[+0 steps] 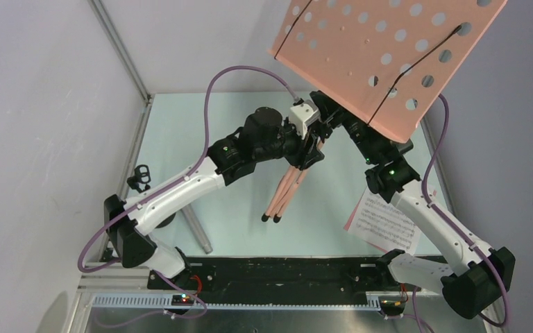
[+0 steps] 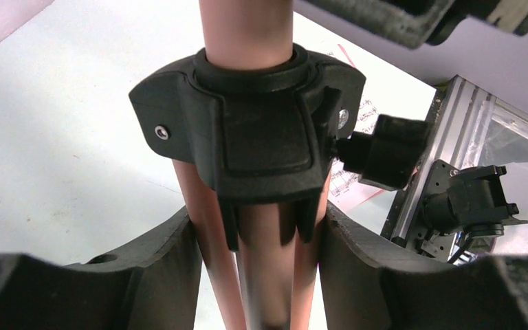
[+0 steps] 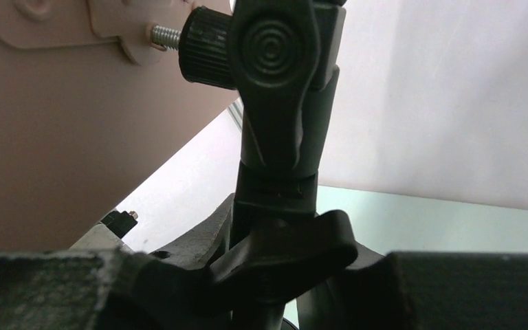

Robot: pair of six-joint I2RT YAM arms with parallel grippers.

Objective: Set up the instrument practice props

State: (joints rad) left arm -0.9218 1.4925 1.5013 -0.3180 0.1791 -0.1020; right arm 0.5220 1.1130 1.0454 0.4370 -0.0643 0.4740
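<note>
The stand (image 1: 388, 55) hung above the bench (image 1: 180, 125), its folded legs (image 1: 284, 194) pinched in the left jaws, the right jaws at its upper clamp (image 3: 275, 137), grip unclear; pages (image 1: 385, 223) lay near right, so setup looked barely begun.

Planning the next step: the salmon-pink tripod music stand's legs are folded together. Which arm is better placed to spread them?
Probably left: the left gripper flanks the folded pink legs below the black leg hub, while the right gripper sits at the black tilt joint behind the perforated desk.
</note>
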